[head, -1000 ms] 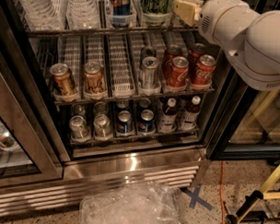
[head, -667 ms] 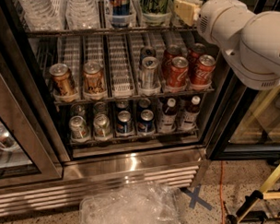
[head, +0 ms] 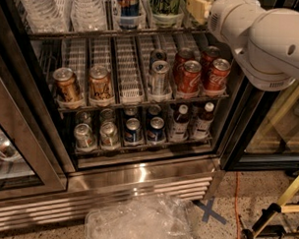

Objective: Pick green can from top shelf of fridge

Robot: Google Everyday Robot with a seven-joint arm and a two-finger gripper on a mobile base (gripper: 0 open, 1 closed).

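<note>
The fridge point(head: 137, 175) stood open, drink racks lit. The green can point(head: 166, 4) sat at the front of the top shelf point(head: 93, 35), my hand point(head: 196, 7) just right of it — its grip I couldn't tell. Reaching step — next I'd need to centre on the can.

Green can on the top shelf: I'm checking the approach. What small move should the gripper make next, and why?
Probably ease sideways toward the green can: the gripper sits at the right end of the top shelf, beside the can, not yet around it.
</note>
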